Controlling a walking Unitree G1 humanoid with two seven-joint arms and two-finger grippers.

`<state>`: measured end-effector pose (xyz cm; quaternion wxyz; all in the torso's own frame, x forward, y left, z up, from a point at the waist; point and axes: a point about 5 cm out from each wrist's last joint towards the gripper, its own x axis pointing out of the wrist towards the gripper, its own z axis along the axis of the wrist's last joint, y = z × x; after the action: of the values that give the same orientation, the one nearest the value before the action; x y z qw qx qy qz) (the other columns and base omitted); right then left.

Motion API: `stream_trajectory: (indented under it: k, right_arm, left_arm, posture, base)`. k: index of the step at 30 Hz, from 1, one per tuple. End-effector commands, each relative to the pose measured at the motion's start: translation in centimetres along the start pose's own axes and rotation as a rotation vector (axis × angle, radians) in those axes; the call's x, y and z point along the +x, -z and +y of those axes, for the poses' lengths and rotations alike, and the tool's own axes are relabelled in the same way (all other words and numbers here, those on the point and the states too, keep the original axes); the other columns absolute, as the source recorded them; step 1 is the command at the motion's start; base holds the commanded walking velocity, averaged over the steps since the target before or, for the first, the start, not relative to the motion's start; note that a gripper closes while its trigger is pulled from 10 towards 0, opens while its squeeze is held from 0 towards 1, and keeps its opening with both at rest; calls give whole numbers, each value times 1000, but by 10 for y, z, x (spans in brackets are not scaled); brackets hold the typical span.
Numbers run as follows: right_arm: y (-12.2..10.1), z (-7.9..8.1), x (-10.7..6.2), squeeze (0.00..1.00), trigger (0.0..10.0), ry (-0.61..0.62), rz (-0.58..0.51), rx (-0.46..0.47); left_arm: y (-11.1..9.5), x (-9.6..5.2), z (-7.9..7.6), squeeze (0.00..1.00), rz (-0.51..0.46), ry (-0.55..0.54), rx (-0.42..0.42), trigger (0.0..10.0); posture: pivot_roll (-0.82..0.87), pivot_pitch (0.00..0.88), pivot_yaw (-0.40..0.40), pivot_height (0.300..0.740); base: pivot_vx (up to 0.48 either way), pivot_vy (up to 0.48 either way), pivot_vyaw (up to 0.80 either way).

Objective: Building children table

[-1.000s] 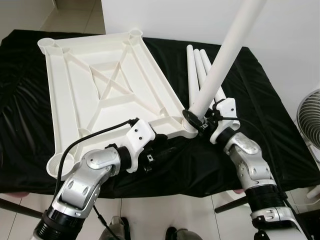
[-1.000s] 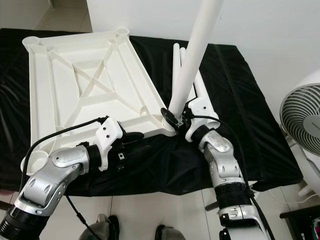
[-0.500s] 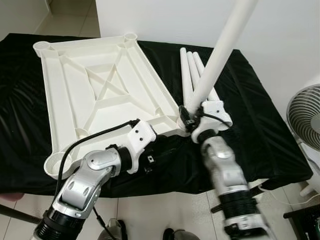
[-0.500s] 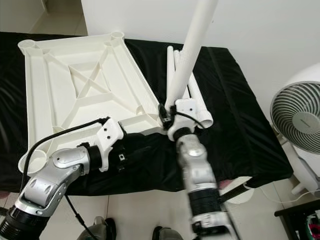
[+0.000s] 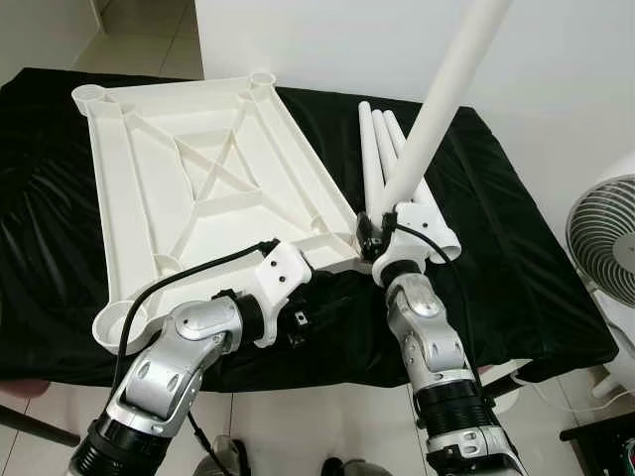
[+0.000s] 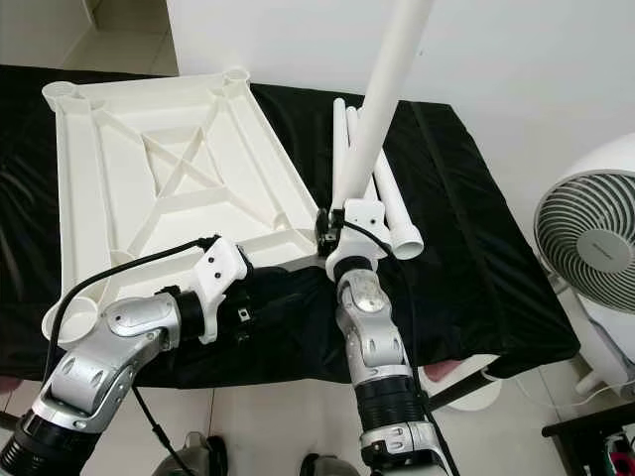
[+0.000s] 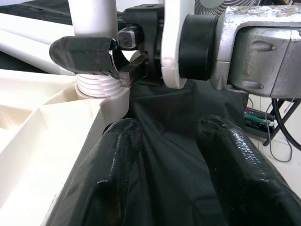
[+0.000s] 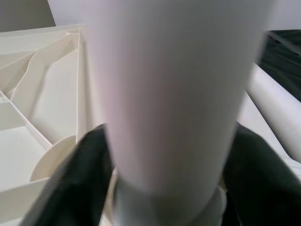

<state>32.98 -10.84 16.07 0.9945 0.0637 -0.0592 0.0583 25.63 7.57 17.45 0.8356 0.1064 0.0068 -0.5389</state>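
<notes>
— From the head view, where's the tabletop?

— The white tabletop (image 5: pixel 198 188) lies underside up on the black-draped worktop (image 5: pixel 516 268), filling its left half. The right gripper (image 5: pixel 372 238) has its jaws clenched round the foot of a leg (image 5: pixel 437 99), which stands up out of the tabletop's near right corner socket, leaning a little. Three spare legs (image 5: pixel 382 149) lie flat just beside that edge. A fan (image 5: pixel 605 233) stands off the worktop's right end.

— And the left arm?

— The left gripper (image 5: pixel 303 317) sits at the near edge, below that same corner. In the left wrist view its two fingers (image 7: pixel 113 160) are spread over the black cloth, released, holding nothing, and the leg's ribbed thread (image 7: pixel 96 87) is seated in the socket.

— The right wrist view?

— Blurred leg up close, dark fingers (image 8: pixel 84 169) on either side.

— How will it handle?

— Hollow plastic, I'd judge: light, stiff, smooth enough to slip while twisting. Low on the leg, near the thread, looks the best hold. The other corner sockets look empty.
</notes>
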Motion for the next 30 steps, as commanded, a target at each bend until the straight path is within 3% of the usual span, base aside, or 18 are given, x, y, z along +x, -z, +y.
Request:
stream_trajectory:
  k: [1,6,7,11,14,22,23,24,30]
  right_arm:
    - [0,-4,-2,1000,10000,-34,-13,13]
    - [-6,-7,-3,1000,10000,-141,-27,-11]
    - [-11,-13,-3,0,10000,-202,-39,-28]
    - [-15,-17,-3,0,10000,-262,-42,-28]
    - [-21,-33,-2,0,10000,-456,-33,-105]
    - [-19,-38,-2,0,10000,-568,3,-146]
    - [-19,-40,0,0,8824,-569,7,-156]
    - [-18,-44,2,0,0,-566,14,-169]
    - [-16,-51,4,0,0,-574,37,-179]
  left_arm:
    - [2,2,-1,0,5,-24,2,10000]
    - [2,2,-2,0,6,-24,2,10000]
    - [2,2,-2,0,6,-24,2,10000]
    - [2,2,-1,0,6,-24,1,10000]
    - [1,2,-1,0,4,-21,3,10000]
    - [0,2,0,0,5,-20,4,10000]
    - [0,2,0,0,4,-19,4,10000]
    - [-1,2,0,0,3,-20,3,10000]
    - [-1,2,-1,0,3,-24,1,10000]
  posture:
    - [52,104,-72,740]
    - [54,104,-74,740]
    - [54,105,-72,740]
    - [54,106,-72,740]
    - [51,113,-63,740]
    - [53,119,-57,740]
    - [59,121,-58,740]
    - [61,122,-59,740]
    - [65,124,-58,740]
  base:
    - [0,0,0]
    - [0,0,0]
    - [0,0,0]
    - [0,0,0]
    - [0,0,0]
    - [0,0,0]
    - [0,0,0]
    - [0,0,0]
    - [0,0,0]
